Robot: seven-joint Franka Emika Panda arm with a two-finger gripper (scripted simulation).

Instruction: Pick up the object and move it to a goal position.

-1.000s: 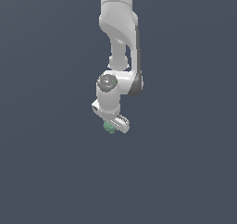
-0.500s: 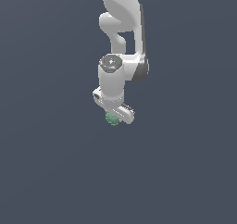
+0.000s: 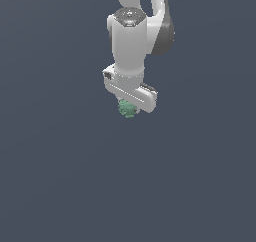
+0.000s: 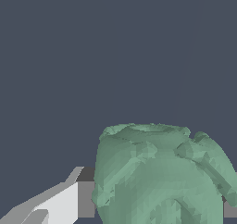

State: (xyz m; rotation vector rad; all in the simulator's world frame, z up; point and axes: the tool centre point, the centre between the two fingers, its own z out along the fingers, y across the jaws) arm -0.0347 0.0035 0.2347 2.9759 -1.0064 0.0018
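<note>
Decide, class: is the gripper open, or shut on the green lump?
Shut on it: the green lump sits against a finger pad, under the gripper.

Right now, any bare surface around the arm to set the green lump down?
Nearly all of it. In the exterior view the grey surface is bare on both sides of the arm and below it. The only crowded spot is at the gripper, whose jaws sit against the green lump.
</note>
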